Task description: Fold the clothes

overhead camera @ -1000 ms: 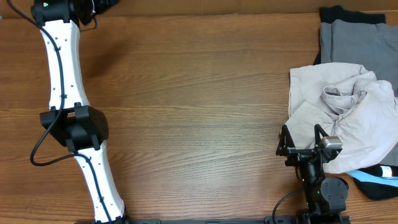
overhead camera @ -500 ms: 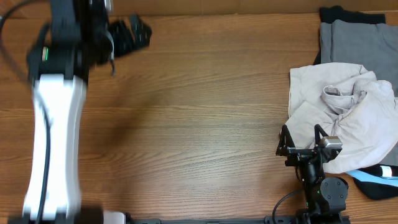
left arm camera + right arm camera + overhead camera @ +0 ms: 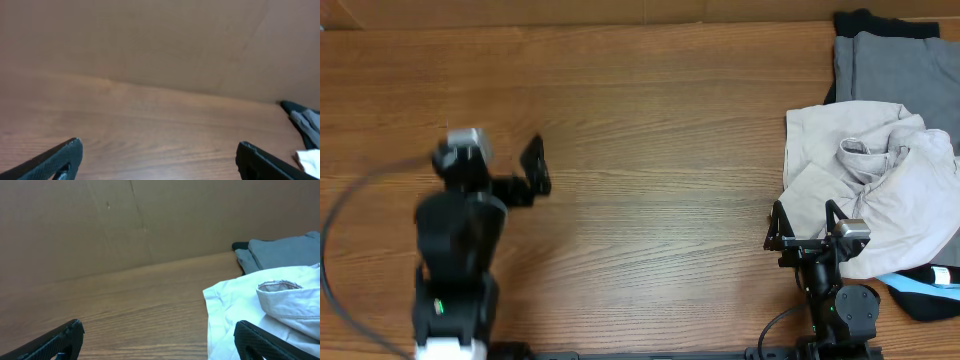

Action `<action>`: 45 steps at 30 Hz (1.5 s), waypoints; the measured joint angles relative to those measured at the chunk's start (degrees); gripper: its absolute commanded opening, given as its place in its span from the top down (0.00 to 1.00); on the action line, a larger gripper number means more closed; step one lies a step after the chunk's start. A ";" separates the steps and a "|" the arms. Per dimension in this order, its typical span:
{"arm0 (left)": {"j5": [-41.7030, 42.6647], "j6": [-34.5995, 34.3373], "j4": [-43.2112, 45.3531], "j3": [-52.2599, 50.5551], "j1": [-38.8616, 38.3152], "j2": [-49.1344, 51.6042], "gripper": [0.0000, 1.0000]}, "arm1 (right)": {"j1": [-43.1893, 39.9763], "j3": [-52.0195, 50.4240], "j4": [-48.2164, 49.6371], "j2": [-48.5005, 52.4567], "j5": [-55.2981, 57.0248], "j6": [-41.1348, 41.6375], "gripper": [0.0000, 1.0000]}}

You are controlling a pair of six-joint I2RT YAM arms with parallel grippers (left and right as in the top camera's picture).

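Observation:
A crumpled pale beige garment [image 3: 880,190] lies at the table's right side; it also shows in the right wrist view [image 3: 270,305]. A folded grey garment [image 3: 898,65] lies on a black one [image 3: 855,20] at the far right corner, also in the right wrist view [image 3: 282,250]. My left gripper [image 3: 532,172] is open and empty over bare wood at the left; its fingers show wide apart in the left wrist view [image 3: 160,157]. My right gripper [image 3: 803,222] is open and empty at the front right, beside the beige garment's left edge, with its fingers wide apart in the right wrist view [image 3: 157,337].
A blue and black garment [image 3: 925,290] lies under the beige one at the front right. A brown cardboard wall [image 3: 125,220] stands along the table's far edge. The wooden table [image 3: 660,150] spans the view.
My left arm has pulled back from the far left corner toward the front, and its gripper now sits at the table's left middle. The right arm and the clothes have not moved.

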 measured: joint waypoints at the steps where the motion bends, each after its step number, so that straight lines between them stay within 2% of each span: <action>1: -0.24 0.33 0.79 -2.89 0.02 -2.97 0.00 | 0.00 0.00 0.04 0.00 0.02 -0.02 0.00; 9: -1.79 1.62 2.43 -22.38 4.28 -24.02 0.00 | -0.04 0.00 0.02 0.00 0.02 -0.04 0.00; 16: -2.05 1.42 2.78 -30.34 6.38 -35.15 0.00 | -0.04 0.00 0.00 0.00 0.02 -0.02 0.00; 23: -2.91 1.44 0.87 -35.50 6.38 -39.28 0.00 | -0.15 0.00 0.04 0.00 0.04 -0.04 0.00; 45: -3.37 1.46 0.87 -35.65 6.38 -41.00 0.00 | -0.20 0.00 0.04 0.00 0.02 -0.04 0.00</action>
